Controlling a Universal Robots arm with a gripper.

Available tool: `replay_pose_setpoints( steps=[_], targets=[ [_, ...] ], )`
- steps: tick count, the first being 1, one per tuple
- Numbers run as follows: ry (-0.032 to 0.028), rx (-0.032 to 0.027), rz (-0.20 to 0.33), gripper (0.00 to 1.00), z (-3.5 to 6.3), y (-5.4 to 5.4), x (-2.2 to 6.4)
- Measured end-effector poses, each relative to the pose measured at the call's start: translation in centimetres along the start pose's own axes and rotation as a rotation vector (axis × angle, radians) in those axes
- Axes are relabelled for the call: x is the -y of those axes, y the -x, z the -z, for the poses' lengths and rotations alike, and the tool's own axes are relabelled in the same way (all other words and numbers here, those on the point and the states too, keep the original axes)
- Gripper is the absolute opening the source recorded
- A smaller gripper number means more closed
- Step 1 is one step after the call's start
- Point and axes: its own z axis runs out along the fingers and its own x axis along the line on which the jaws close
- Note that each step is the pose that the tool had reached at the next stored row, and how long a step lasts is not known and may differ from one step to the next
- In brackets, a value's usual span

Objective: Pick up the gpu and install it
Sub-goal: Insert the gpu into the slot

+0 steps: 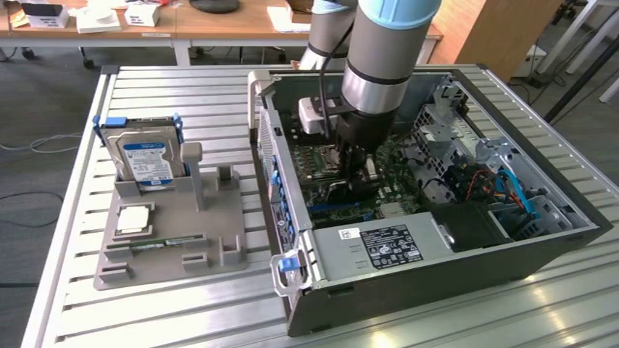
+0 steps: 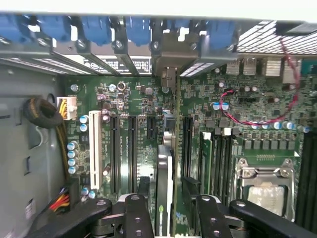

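Gripper (image 2: 168, 210) inside open grey tower PC case (image 1: 541, 246), above green motherboard (image 2: 143, 99). Fingers (image 2: 136, 213) spread apart, straddling thin dark gpu card (image 2: 167, 163), apparently clear of it. Card stands edge-on in slot, silvery bracket toward case rear wall — judged seated. Grey parts tray (image 1: 174, 239) on exterior view's left keeps blue-labelled hard drive (image 1: 147, 159).

Robot arm with black gripper

The arm (image 1: 379, 54) is silver-grey with a light blue ring; the gripper (image 2: 171, 218) has black fingers (image 2: 136, 218) with small screws.

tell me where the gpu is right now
The gpu stands edge-on in a motherboard slot inside the open pc case, between the open gripper fingers, its bracket at the case's rear wall.
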Motion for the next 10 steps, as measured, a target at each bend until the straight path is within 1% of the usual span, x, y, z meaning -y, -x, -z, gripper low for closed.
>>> replay_pose_setpoints(
  steps=[4,10],
  targets=[
    [0.0001,-0.0001,0.0,0.4,1.53,0.0,0.09],
    [0.0001,0.0,0.0,0.4,4.23,0.1,0.24]
  ],
)
